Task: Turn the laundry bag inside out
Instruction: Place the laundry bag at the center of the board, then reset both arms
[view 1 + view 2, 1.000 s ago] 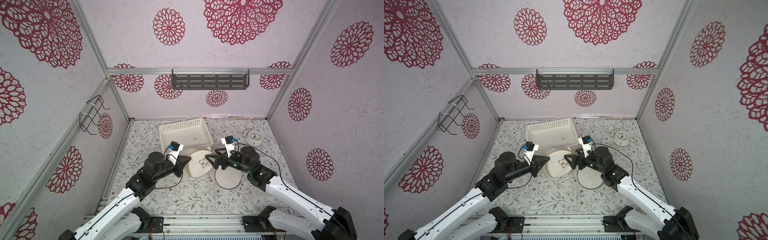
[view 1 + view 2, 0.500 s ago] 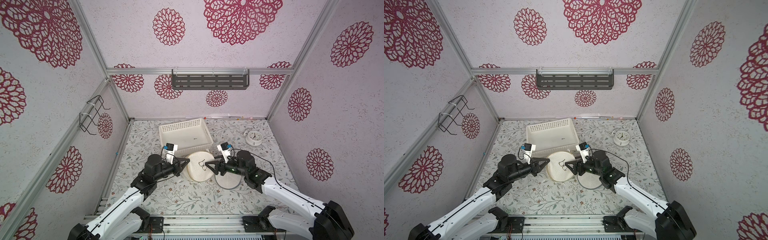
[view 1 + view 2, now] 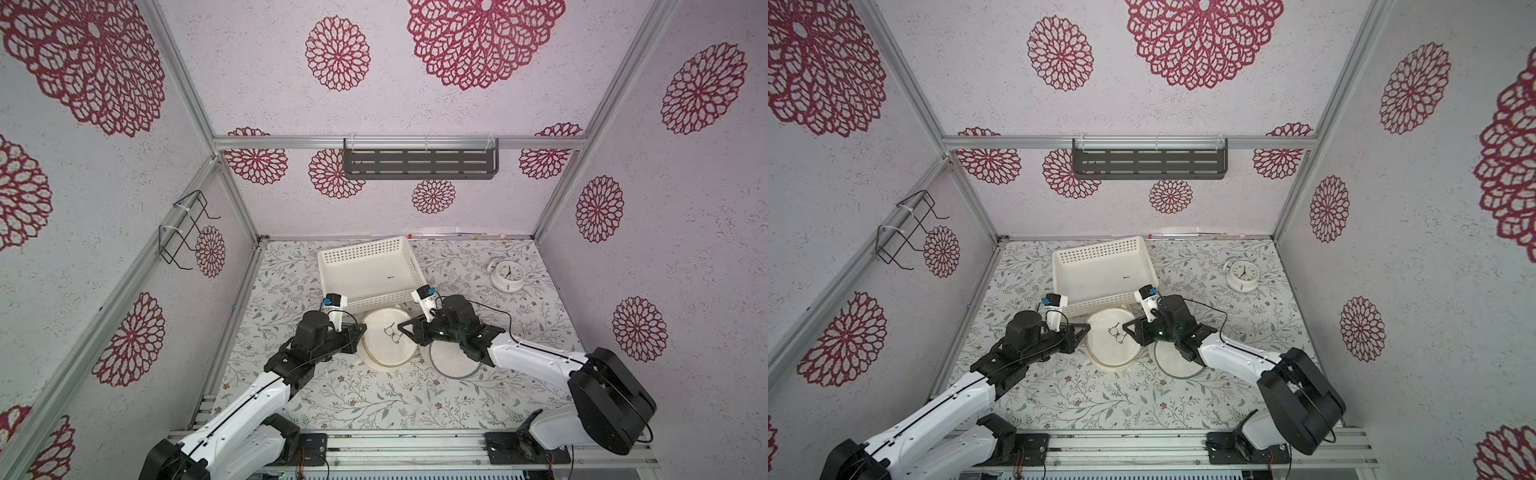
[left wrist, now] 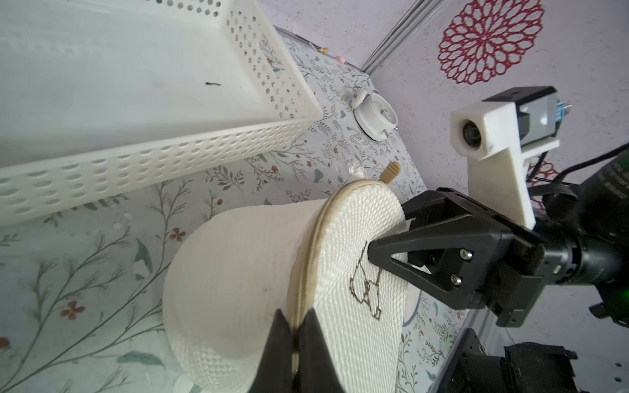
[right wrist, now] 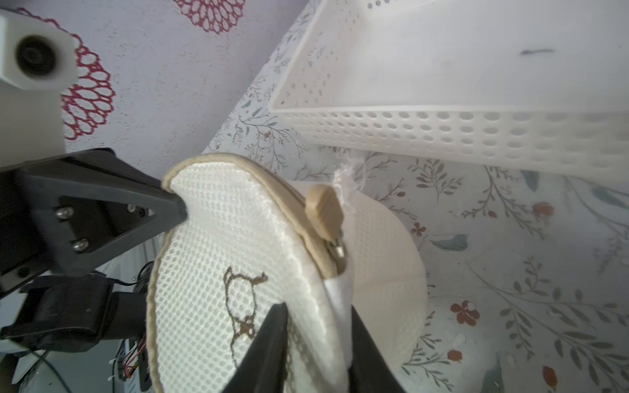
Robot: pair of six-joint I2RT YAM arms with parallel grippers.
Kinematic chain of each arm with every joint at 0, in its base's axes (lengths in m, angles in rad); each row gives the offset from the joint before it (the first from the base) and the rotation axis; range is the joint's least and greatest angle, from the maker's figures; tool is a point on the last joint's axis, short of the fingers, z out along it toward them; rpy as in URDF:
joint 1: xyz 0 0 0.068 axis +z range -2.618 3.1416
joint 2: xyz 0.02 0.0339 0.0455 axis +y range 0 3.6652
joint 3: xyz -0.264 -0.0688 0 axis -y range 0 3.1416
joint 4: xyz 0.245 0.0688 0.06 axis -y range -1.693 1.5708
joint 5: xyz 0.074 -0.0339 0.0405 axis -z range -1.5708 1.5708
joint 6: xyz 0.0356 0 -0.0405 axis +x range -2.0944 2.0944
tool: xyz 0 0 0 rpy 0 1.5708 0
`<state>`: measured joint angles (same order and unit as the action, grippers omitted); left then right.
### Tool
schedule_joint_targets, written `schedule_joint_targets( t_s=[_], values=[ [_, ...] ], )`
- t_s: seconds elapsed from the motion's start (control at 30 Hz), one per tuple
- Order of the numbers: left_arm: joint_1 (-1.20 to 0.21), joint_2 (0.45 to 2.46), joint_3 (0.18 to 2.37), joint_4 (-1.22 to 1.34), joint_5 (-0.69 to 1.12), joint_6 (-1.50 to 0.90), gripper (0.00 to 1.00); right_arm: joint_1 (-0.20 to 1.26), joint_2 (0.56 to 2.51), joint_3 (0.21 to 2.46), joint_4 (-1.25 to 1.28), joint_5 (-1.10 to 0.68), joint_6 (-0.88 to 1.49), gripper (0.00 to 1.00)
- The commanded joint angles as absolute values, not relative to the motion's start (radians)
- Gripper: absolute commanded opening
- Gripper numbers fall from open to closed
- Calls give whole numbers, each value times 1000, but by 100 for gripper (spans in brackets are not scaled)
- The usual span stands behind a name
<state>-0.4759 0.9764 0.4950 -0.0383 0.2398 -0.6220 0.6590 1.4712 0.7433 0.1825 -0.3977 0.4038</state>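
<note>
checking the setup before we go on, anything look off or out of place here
The alarm clock seems to lie on its back, face up, rather than standing. The basket sits skewed to the back wall, with a dark speck on its floor. Beside the laundry bag's zipper pull, loose threads fray out.

Pale red-flowered walls (image 3: 415,112), leaf-patterned floor (image 3: 374,399).

Right arm (image 3: 536,357) covers part of the grey-rimmed mesh disc (image 3: 451,363) in both top views. Basket (image 5: 476,136) runs off my right wrist frame, blurred there. I can't tell whether right gripper (image 5: 316,308) pads actually pinch the laundry bag (image 5: 211,238).
</note>
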Motion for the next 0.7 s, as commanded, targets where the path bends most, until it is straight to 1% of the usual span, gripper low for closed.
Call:
schedule_joint_targets(
  t_s=[0.0, 0.03, 0.1, 0.17, 0.23, 0.33, 0.37, 0.4, 0.43, 0.57, 0.67],
  values=[
    [-476, 1016, 493, -47, 148, -651, 5, 684, 1527, 787, 210, -275, 402, 34],
    [-476, 1030, 484, -34, 136, -659, 10, 697, 1550, 797, 204, -252, 394, 38],
    [-476, 1051, 476, -22, 101, -668, 22, 712, 1584, 813, 202, -212, 385, 42],
    [-476, 1060, 476, -14, 61, -667, 33, 717, 1605, 829, 201, -165, 374, 54],
    [-476, 1058, 484, -19, 20, -667, 47, 718, 1611, 860, 180, -128, 353, 66],
    [-478, 1030, 506, -46, -33, -668, 66, 718, 1570, 902, 138, -87, 312, 81],
    [-477, 1010, 516, -63, -55, -663, 76, 718, 1540, 911, 122, -71, 296, 85],
    [-479, 990, 528, -84, -80, -656, 93, 717, 1508, 918, 106, -54, 280, 89],
    [-480, 960, 541, -110, -117, -644, 98, 714, 1466, 922, 87, -42, 263, 92],
    [-471, 830, 588, -217, -332, -555, 98, 666, 1267, 904, 12, -3, 222, 97],
    [-413, 751, 608, -241, -456, -465, 98, 589, 1120, 840, -16, 80, 216, 99]
  ],
)
